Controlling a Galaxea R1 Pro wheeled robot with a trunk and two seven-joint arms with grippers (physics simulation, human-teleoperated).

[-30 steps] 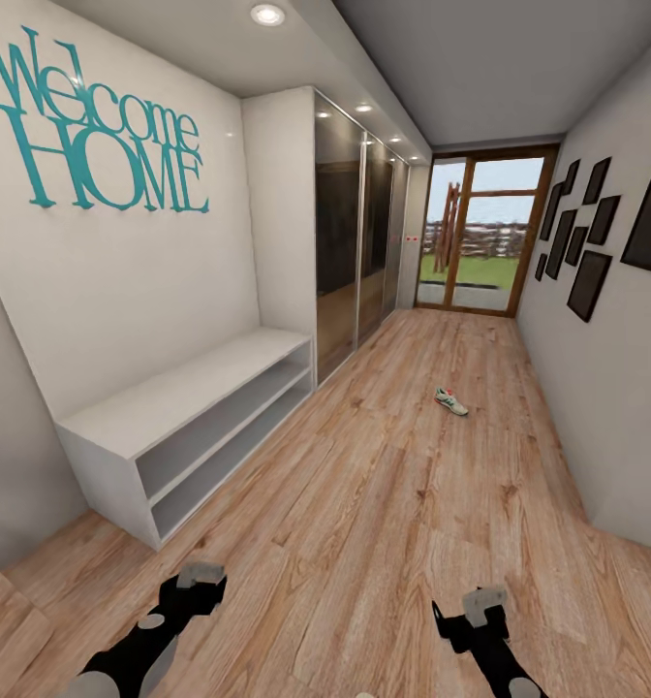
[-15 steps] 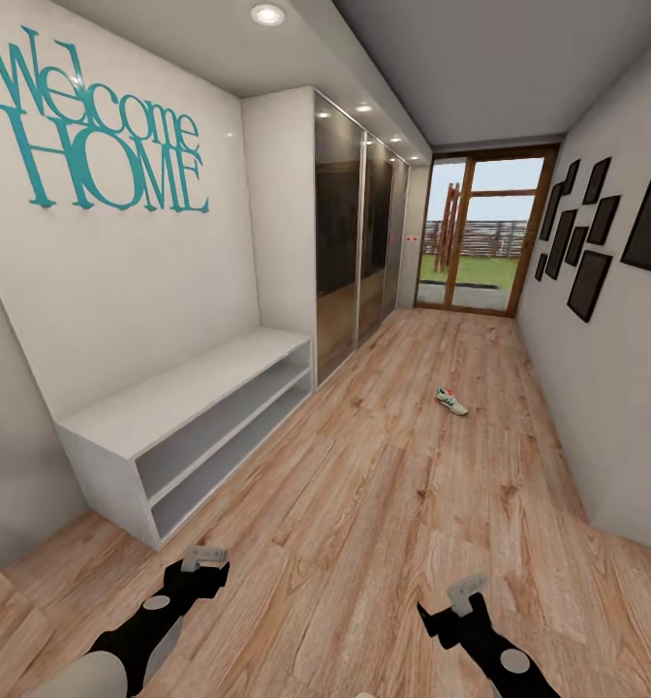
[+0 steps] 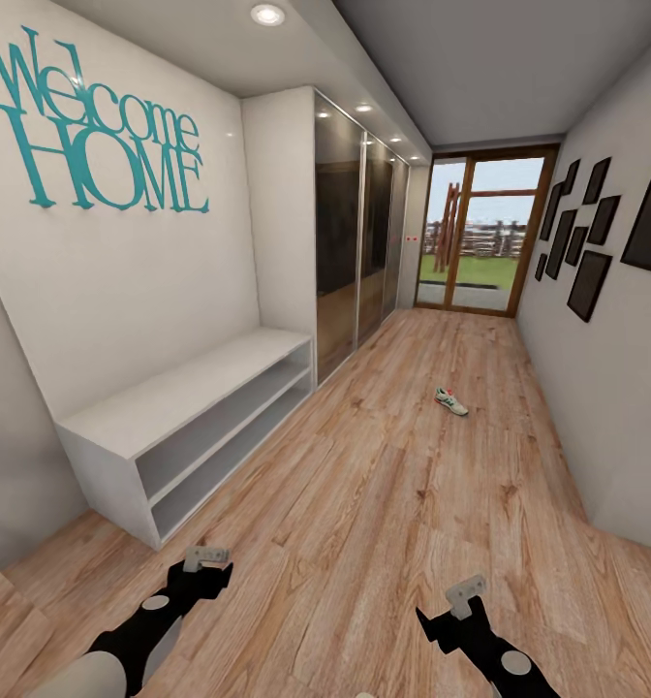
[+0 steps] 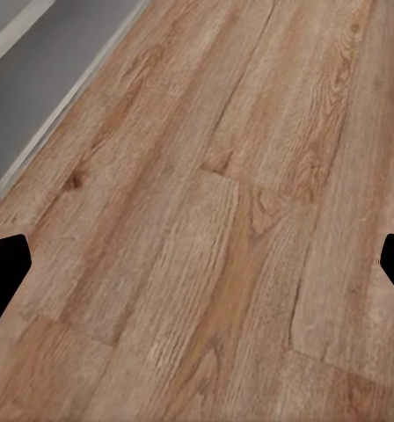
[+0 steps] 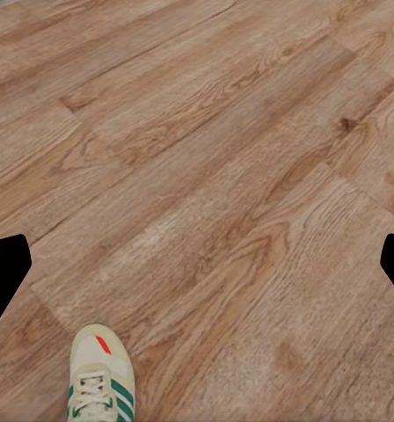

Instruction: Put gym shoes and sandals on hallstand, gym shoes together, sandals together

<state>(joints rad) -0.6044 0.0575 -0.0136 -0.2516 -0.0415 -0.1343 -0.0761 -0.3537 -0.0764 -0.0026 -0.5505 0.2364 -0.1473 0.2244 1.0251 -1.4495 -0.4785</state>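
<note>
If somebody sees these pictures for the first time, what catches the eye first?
The big teal Welcome HOME lettering on the left wall stands out first. Next comes a single gym shoe lying alone on the wood floor mid-corridor, toward the glass door. A white bench with two open shelves stands along the left wall.

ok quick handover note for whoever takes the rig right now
Left gripper: open, empty, over bare floor by the white bench.
Right gripper: open, empty.
One gym shoe lies down the corridor on the floor. The right wrist view shows a gym shoe on the floor too; same one or not, can't tell.
Done: nothing racked.
Left: find and rack both gym shoes and both sandals, paired.
</note>
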